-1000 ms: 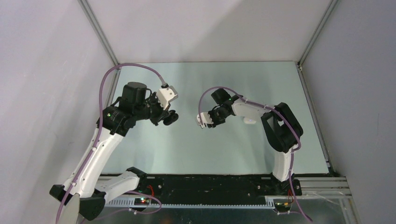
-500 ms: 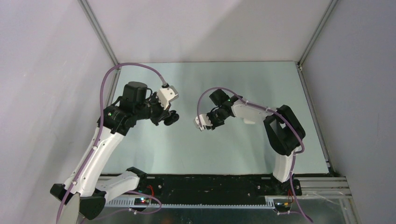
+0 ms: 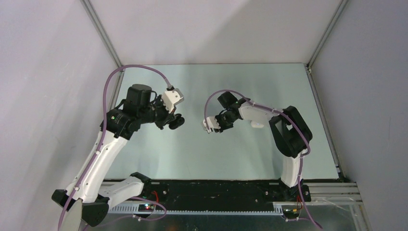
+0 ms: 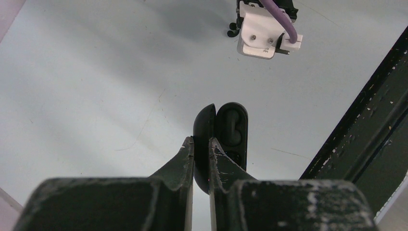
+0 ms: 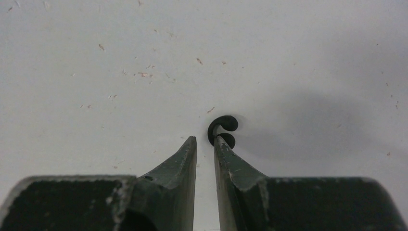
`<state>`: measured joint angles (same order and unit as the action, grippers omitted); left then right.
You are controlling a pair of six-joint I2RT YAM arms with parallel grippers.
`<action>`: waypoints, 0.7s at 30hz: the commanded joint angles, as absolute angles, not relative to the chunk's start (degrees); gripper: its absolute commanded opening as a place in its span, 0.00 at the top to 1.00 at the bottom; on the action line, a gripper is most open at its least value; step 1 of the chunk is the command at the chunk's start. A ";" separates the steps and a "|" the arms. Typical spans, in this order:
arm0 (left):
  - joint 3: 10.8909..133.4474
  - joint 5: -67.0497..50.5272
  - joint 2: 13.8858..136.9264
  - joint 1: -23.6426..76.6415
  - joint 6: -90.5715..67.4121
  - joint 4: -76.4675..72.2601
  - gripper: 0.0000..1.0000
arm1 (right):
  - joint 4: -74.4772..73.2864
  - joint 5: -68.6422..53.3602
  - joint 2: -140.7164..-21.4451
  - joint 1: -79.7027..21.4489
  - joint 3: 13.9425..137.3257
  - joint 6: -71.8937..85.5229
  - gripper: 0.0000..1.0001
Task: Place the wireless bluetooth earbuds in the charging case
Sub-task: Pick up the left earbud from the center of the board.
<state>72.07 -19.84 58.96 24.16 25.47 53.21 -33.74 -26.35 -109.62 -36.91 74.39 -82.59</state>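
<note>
Charging case (image 4: 232, 132), small, black and glossy, is held out over the pale tabletop (image 3: 216, 159) with its shell hinged open. The left gripper (image 4: 201, 141) is clamped narrowly on the lid (image 4: 203, 125), which stands on edge between the two fingers. The hollowed half sits just beside it, facing the right arm. Its hollows are too dark for me to say whether anything sits in them. A little way across, the right gripper (image 5: 205, 139) points down at the tabletop, its jaws drawn to a thin slit. One black earbud (image 5: 223, 130) sits at the very tip of one finger, touching it. I cannot tell whether it is pinched or merely resting there.
</note>
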 commanded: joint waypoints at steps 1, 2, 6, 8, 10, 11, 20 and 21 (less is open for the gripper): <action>74.13 -20.92 58.97 23.65 24.87 51.85 1.00 | -32.05 -26.22 -110.83 -36.99 75.74 -82.62 0.75; 74.11 -20.92 58.97 23.65 24.81 51.85 1.00 | -31.72 -26.16 -110.92 -37.00 75.71 -82.62 0.75; 74.10 -20.90 59.25 23.64 24.83 51.86 1.00 | -30.96 -25.81 -111.45 -37.00 75.67 -82.66 0.73; 74.24 -20.92 59.35 23.61 24.85 51.81 1.00 | -30.68 -25.62 -111.80 -36.95 75.74 -82.72 0.73; 74.19 -20.92 59.35 23.56 24.91 51.84 1.00 | -30.33 -25.35 -112.06 -37.06 75.73 -82.74 0.73; 74.18 -20.92 59.40 23.51 24.88 51.85 1.00 | -30.06 -25.10 -112.15 -37.03 75.70 -82.78 0.73; 74.22 -21.00 59.54 23.40 24.87 51.81 1.00 | -30.18 -25.23 -112.72 -36.80 77.50 -81.14 0.80; 74.20 -21.07 59.52 23.43 24.87 51.84 1.00 | -30.29 -25.27 -112.67 -36.75 78.04 -80.96 0.81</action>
<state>72.07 -19.88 59.64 23.83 25.47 53.21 -30.33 -25.89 -111.68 -37.10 74.94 -82.30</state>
